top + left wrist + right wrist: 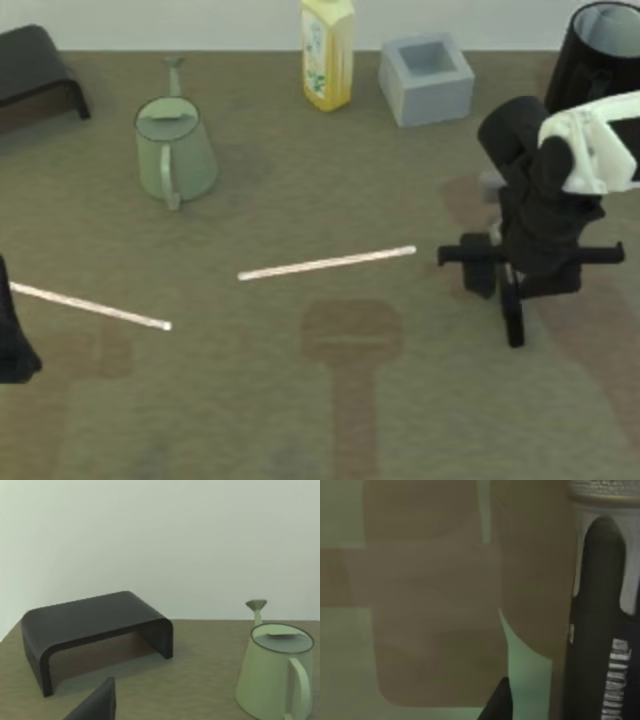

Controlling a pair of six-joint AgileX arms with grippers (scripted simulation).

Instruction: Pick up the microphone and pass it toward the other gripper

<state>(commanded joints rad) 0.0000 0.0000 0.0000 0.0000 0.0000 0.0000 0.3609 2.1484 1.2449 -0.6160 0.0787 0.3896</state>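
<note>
Looking down from the top view, I see my right arm at the right side of the olive-brown table, its black two-finger right gripper lowered over the slim black-handled microphone. The handle pokes out toward the near edge from under the gripper, and a scrap of pale grey at the far side of the wrist appears to be the mesh head. In the right wrist view the microphone fills one side of the frame, silver-grey head above the black handle, with one dark fingertip beside it. I cannot tell whether the fingers are clamped on it or apart.

My left gripper sits parked at the left edge, mostly out of frame, so I cannot tell its state either.

Two thin white rods lie on the table, one in the middle, one at the left. Along the far side stand a black curved stand, a pale green watering can, a yellow bottle, a grey open box and a black cylinder.
</note>
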